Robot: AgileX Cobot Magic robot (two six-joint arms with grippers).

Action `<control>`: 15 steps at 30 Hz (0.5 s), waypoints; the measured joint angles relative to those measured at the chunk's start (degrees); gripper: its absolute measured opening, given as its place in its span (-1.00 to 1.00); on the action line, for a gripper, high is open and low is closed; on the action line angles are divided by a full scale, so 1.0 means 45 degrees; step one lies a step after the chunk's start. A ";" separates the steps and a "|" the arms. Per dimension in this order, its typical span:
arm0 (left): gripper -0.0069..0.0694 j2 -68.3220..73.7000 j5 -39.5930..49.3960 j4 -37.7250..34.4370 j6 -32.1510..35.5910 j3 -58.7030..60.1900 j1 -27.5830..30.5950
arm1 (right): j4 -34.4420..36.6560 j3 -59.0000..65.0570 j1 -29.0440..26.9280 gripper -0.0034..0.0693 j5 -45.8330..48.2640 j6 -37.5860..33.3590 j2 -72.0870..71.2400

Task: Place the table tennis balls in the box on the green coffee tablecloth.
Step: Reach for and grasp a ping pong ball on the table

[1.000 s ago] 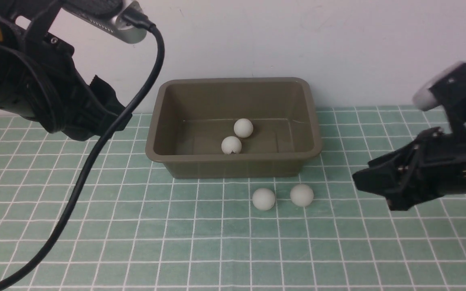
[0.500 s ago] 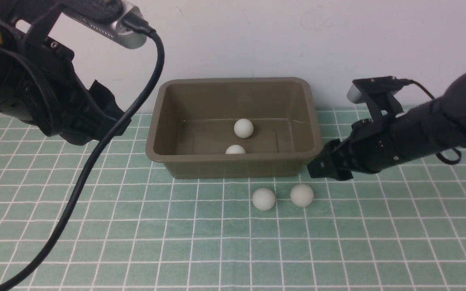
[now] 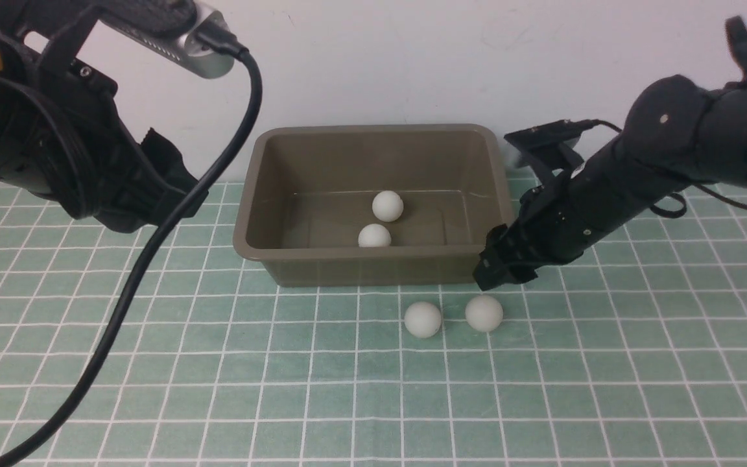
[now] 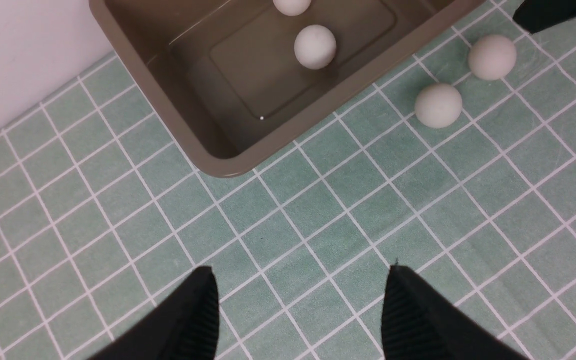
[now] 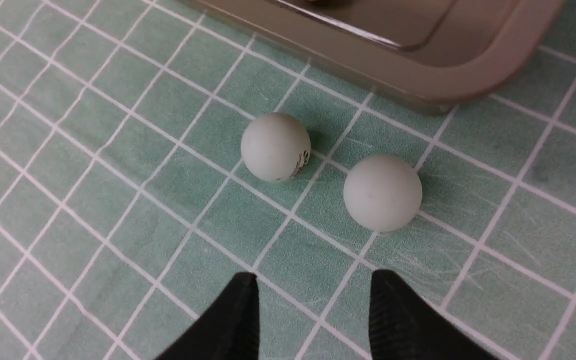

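The olive-brown box [image 3: 373, 269] stands at the back of the green coffee tablecloth [image 3: 218, 363]. Two white table tennis balls [image 3: 388, 205] [image 3: 374, 235] lie inside it. Two more balls [image 3: 423, 319] [image 3: 484, 313] rest on the cloth just in front of it. My right gripper [image 3: 500, 272] hovers by the box's front right corner, just above and behind the right-hand ball [image 5: 382, 192], open and empty [image 5: 313, 275]. My left gripper [image 4: 300, 270] hangs high at the left, open, with nothing between its fingers.
A white wall rises right behind the box. A black cable [image 3: 133, 285] hangs from my left arm and runs down across the left side of the cloth. The box's rim [image 5: 418, 85] lies close beyond the two loose balls.
My right arm has swung in from the right edge to the box's front right corner, and its jaws have opened. The nearer ball in the box shifted slightly. The left arm has stayed still.
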 joint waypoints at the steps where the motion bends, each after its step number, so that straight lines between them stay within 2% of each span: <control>1: 0.22 0.0000 0.0000 0.0000 0.0000 0.0000 0.0000 | -0.0025 0.0000 0.0184 0.16 -0.0044 0.0004 0.0098; 9: 0.22 0.0000 0.0025 0.0010 0.0000 0.0000 0.0000 | -0.0364 0.0000 0.0572 0.16 -0.0655 0.0768 0.0588; 15: 0.22 0.0000 0.0318 0.0010 0.0000 0.0000 0.0000 | -0.1345 0.0000 0.0778 0.16 -0.1225 0.1830 0.0810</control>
